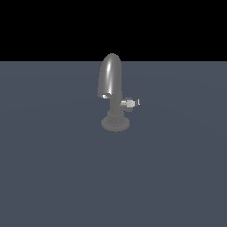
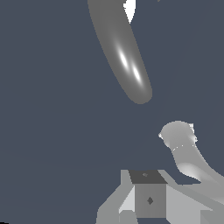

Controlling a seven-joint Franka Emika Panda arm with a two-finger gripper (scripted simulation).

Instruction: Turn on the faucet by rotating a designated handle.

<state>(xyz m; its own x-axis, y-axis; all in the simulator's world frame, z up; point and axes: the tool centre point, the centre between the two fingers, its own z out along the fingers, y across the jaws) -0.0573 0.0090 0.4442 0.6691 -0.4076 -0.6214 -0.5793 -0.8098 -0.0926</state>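
Observation:
In the exterior view the grey glossy faucet [image 1: 111, 88] stands upright on its round ribbed base, its arched spout curving down toward the camera. The handle [image 1: 129, 103] is a short light-grey stub sticking out to the exterior view's right, with a thin pale lever at its tip. No arm or gripper shows in that view. In the wrist view the gripper [image 2: 148, 188] appears as one grey block with no gap showing between its fingers. A long glossy grey spout-like shape [image 2: 124, 57] lies beyond it. A light-grey round-ended curved piece [image 2: 177, 138] sits close beside the gripper; whether they touch is unclear.
The faucet stands alone on a flat dark blue-grey surface [image 1: 53, 168] that fills both views. The background above the surface's far edge is black.

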